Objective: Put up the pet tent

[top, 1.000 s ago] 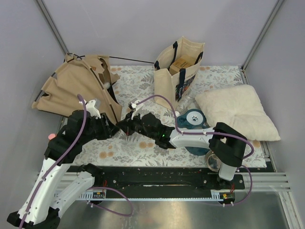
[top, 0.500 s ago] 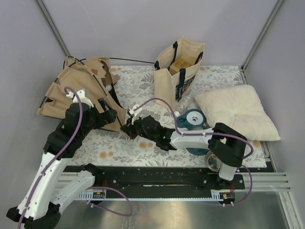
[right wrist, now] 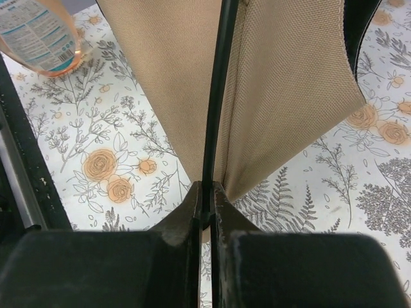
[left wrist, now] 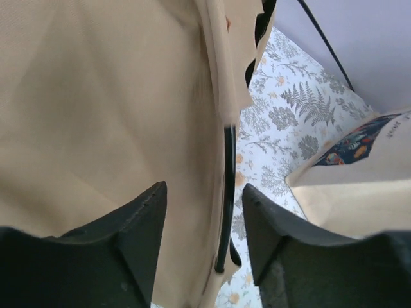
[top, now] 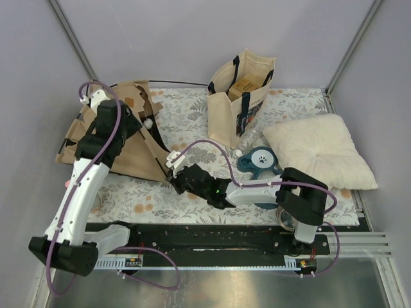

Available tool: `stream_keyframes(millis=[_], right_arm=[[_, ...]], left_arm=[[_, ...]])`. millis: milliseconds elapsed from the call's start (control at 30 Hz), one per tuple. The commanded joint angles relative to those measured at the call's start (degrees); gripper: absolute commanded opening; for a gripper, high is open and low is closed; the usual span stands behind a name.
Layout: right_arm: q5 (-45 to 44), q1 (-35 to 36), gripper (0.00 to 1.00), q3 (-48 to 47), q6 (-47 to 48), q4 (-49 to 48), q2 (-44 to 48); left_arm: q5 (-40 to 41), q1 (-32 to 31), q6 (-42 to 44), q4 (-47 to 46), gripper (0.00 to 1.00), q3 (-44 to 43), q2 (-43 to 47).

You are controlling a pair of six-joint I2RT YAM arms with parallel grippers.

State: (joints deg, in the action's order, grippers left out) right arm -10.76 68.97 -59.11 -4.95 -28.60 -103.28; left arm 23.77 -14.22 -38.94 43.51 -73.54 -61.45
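Observation:
The pet tent (top: 131, 151) lies slumped at the left of the floral mat, tan canvas with a white pom-pom (top: 148, 120) near its scalloped edge. My left gripper (top: 128, 131) hovers over the canvas. In the left wrist view it (left wrist: 204, 189) is open, with tan fabric (left wrist: 96, 96) and a thin black pole (left wrist: 228, 192) between its fingers, untouched by either. My right gripper (top: 174, 176) sits at the tent's near corner. There it (right wrist: 205, 192) is shut on the end of a black pole (right wrist: 215, 96) that runs up under the canvas (right wrist: 282, 77).
A cream tote bag (top: 243, 90) with navy handles stands at the back. A fluffy white pillow (top: 320, 151) lies at the right, with a teal bowl (top: 258, 160) beside it. A loose black pole (top: 180, 82) runs along the back. A bottle (right wrist: 38, 32) lies near the left edge.
My left arm has risen and swung back and to the left over the tent, its jaws opening off the fabric. The canvas has shifted. My right gripper has kept its hold on the pole end.

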Motion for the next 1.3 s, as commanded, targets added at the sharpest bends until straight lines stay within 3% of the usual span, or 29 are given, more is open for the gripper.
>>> stream_keyframes(millis=[0, 167, 267, 533, 700, 800, 1267], right_arm=[[-2.42, 0.11, 0.07, -2.67, 3.19, 0.39, -0.69], [-2.33, 0.2, 0.1, -3.11, 4.42, 0.39, -0.95], [-3.03, 0.2, 0.21, -3.64, 4.6, 0.82, -0.69], [-6.72, 0.11, 0.73, -3.73, 7.5, 0.65, 3.87], [-6.9, 0.03, 0.94, -2.33, 7.85, 1.18, 9.14], [-6.81, 0.03, 1.0, -1.36, 7.94, 2.05, 12.75], [-6.81, -2.08, 1.0, 0.4, 7.41, 7.33, 30.32]], left_arm=[[-5.92, 2.79, -0.26, -3.68, 0.45, -3.8, -4.46], [-7.51, 3.67, 2.46, -5.1, 0.24, -6.17, -8.33], [-8.21, 3.93, 3.87, -5.1, 0.0, -7.58, -10.17], [-7.95, 3.85, 8.08, -9.05, 0.0, -8.64, -9.13], [-9.09, 3.85, 12.39, -14.31, 0.0, -7.24, -6.06], [-10.32, 3.85, 14.5, -17.57, 0.0, -5.83, -3.77], [-13.75, 3.85, 14.42, -30.49, 0.0, 0.32, 8.45]])
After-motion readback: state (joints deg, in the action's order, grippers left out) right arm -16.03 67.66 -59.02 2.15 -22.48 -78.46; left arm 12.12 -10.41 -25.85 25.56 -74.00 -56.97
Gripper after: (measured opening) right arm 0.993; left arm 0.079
